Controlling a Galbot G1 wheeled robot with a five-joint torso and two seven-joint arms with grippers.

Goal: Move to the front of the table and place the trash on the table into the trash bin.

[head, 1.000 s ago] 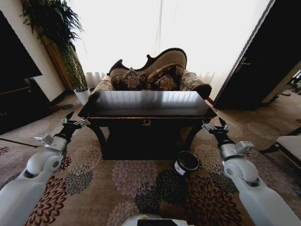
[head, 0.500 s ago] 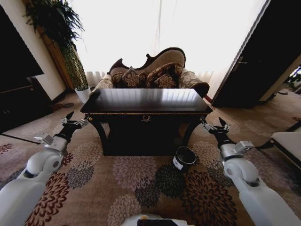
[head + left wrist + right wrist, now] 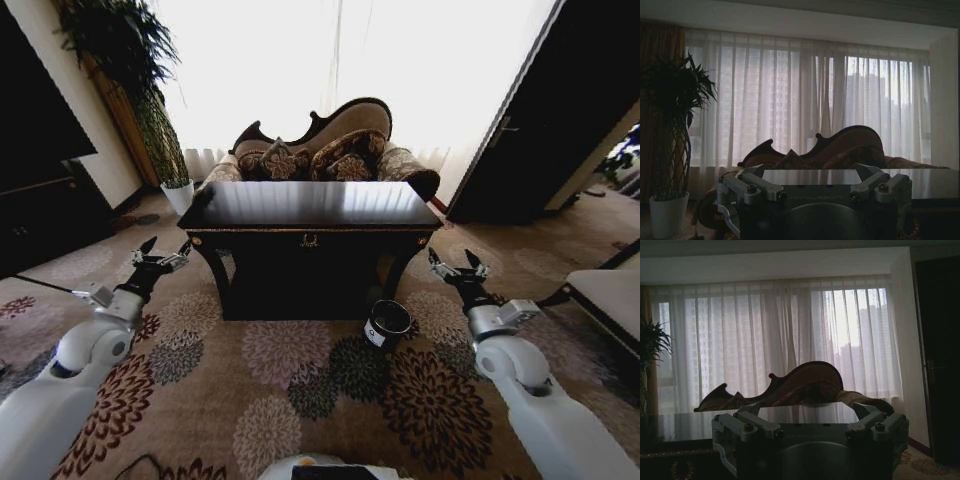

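Observation:
The dark table [image 3: 310, 205] stands ahead of me at mid-view, its glossy black top reflecting the window. The trash is out of view; no bits can be made out on the top. On the carpet by the table's front right leg sits the small black trash bin [image 3: 388, 322] with its white label. My left gripper [image 3: 165, 252] hovers open off the table's left front corner. My right gripper [image 3: 453, 264] is open off the right front corner, above and right of the bin. Seen from the wrists, the left gripper [image 3: 810, 176] and right gripper [image 3: 807, 412] face the table [image 3: 932, 180] edge-on.
A patterned sofa [image 3: 320, 150] stands behind the table before bright curtains. A white plant pot [image 3: 178, 195] and tall plant are at the back left, beside a dark cabinet [image 3: 40, 200]. A dark door [image 3: 545, 120] is at the right, and a pale seat [image 3: 605, 295] at the right edge.
The whole head view has shifted: the table and bin now sit higher and slightly smaller in it, so the camera moved. Both arms keep the same pose, grippers open.

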